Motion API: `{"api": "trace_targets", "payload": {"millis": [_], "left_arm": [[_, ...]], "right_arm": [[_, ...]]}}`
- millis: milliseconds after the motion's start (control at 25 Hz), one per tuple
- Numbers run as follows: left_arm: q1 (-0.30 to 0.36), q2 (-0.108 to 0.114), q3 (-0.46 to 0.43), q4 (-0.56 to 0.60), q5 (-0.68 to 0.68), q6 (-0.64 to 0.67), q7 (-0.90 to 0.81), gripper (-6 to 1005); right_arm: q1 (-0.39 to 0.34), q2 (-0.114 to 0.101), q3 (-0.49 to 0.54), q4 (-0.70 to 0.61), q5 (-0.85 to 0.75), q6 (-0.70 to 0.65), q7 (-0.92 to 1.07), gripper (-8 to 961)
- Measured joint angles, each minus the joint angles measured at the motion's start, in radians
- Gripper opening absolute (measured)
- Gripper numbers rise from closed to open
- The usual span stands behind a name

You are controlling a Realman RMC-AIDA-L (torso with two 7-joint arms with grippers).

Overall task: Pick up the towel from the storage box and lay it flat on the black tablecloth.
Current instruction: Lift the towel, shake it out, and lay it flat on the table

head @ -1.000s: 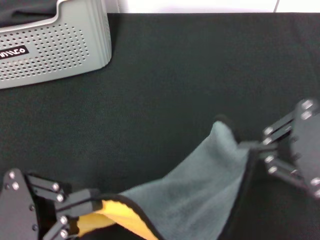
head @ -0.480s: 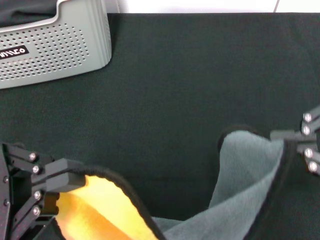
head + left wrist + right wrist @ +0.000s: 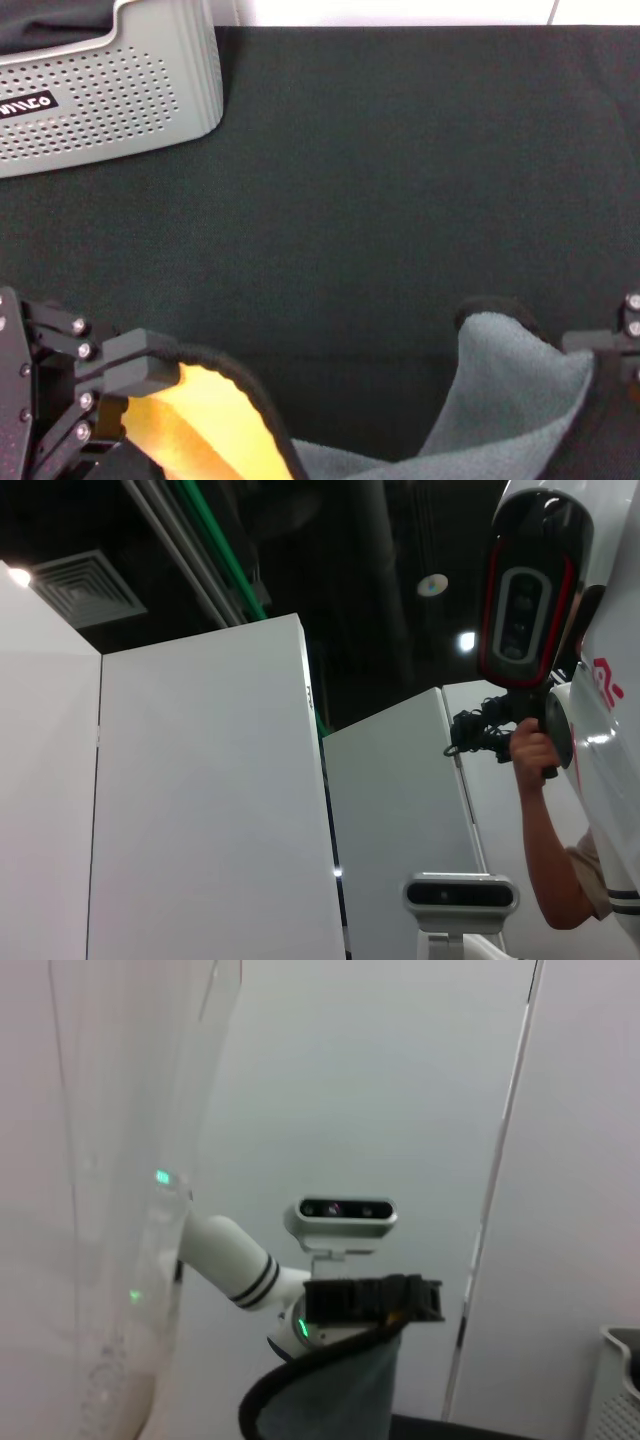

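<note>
Left hand, near left of the head view, clamped on the towel at a black-edged corner, yellow face showing just beside the fingers. Right hand, at the near right edge and mostly cut off by the frame, closed on the opposite corner, grey face turned up there. Between the two hands, towel hanging in a sag that drops out of the near edge; yellow on the left part, grey on the right, thin black edging along both. A fold of edging standing up just left of the right hand. In the right wrist view, grey cloth with a black rim in the foreground, a camera on a white arm behind it.

Under and beyond the towel, the tablecloth covering the table out to the far edge. Well apart at the far left corner, the box, light grey with perforated walls and a black label with white letters, something dark inside it. Towel fully out of the box, held over the near part of the tablecloth, not yet lying flat.
</note>
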Motion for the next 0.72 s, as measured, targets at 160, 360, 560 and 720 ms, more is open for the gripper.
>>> {"api": "trace_targets", "payload": {"millis": [160, 360, 560, 720], "left_arm": [[0.011, 0.002, 0.000, 0.001, 0.000, 0.001, -0.020, 28], [0.010, 0.004, 0.000, -0.025, -0.003, 0.001, -0.040, 28], [-0.012, -0.003, -0.020, -0.088, -0.011, -0.003, -0.033, 29], [-0.078, -0.016, -0.076, -0.191, -0.005, -0.005, -0.027, 29]], "right_arm": [[-0.005, 0.000, 0.004, 0.000, 0.036, -0.028, 0.025, 28], [-0.012, 0.000, 0.009, 0.045, 0.084, -0.065, 0.056, 29], [-0.017, -0.001, 0.025, 0.150, 0.125, -0.061, 0.057, 30], [0.015, -0.007, 0.046, 0.266, 0.117, -0.011, 0.035, 30]]}}
